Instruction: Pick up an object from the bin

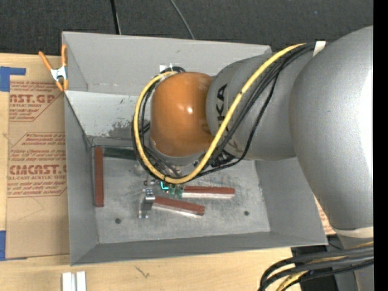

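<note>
My arm [315, 114] reaches across the bin [182, 242]. My gripper [147, 204] sits at the left end of the nearer of two red-brown sticks [182, 207] mid-floor. Whether it is open or closed I cannot tell.

Light falls from above, even and fairly bright; the glossy orange dome-shaped wrist cover [182, 117] carries a soft pale glare patch near its middle; the broad silver arm casing [339, 132] is smoothly lit, darker toward its lower edge; inside the grey metal bin [254, 214] shadow pools beneath the arm, while the background beyond the far wall is black.
</note>
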`<act>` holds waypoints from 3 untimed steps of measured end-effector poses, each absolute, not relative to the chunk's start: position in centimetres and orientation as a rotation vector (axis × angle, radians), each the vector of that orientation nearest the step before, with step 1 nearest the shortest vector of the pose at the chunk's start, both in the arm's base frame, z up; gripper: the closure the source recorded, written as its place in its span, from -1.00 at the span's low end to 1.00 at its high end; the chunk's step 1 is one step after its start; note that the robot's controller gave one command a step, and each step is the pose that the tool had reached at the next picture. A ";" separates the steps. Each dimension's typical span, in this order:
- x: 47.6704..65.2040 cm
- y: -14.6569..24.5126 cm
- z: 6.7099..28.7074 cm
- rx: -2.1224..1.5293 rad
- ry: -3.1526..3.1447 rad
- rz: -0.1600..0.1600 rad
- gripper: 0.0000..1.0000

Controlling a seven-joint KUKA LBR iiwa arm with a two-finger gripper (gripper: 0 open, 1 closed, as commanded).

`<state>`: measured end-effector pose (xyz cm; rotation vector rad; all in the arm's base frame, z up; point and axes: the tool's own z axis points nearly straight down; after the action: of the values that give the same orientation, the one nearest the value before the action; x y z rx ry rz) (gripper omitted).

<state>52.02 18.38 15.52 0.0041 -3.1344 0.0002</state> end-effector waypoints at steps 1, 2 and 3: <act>52.2 18.3 16.0 0.001 -3.142 -0.002 -1.00; 50.1 12.1 7.4 0.233 -3.135 -0.005 1.00; 50.1 12.1 7.4 0.233 -3.135 -0.005 1.00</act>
<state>50.09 12.06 7.44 0.2330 -3.1347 -0.0050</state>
